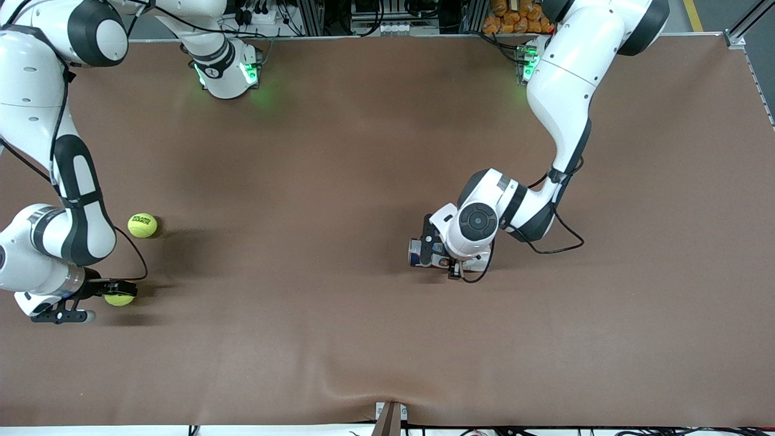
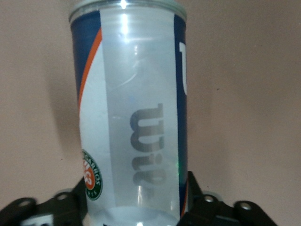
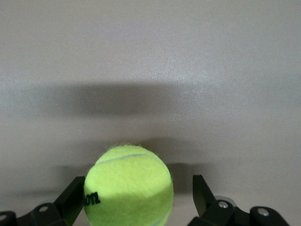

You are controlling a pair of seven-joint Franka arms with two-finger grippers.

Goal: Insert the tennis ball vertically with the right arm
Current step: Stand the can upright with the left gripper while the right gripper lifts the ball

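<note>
A yellow-green tennis ball [image 1: 119,298] lies on the brown table at the right arm's end. My right gripper [image 1: 112,301] is low over it, open, with a finger on each side. In the right wrist view the ball [image 3: 129,188] sits between the fingers of the right gripper [image 3: 137,188]: one finger touches it, the other stands off with a gap. My left gripper [image 1: 433,254] is closing on a clear tennis ball can [image 1: 418,253] with a blue, white and orange label, near the table's middle. The left wrist view shows the can [image 2: 131,117] between the fingers of the left gripper [image 2: 136,207].
A second tennis ball [image 1: 142,225] lies on the table farther from the front camera than the first. The brown mat [image 1: 339,339] has a raised wrinkle near its front edge, by a metal bracket [image 1: 390,418]. The arm bases stand along the table's back edge.
</note>
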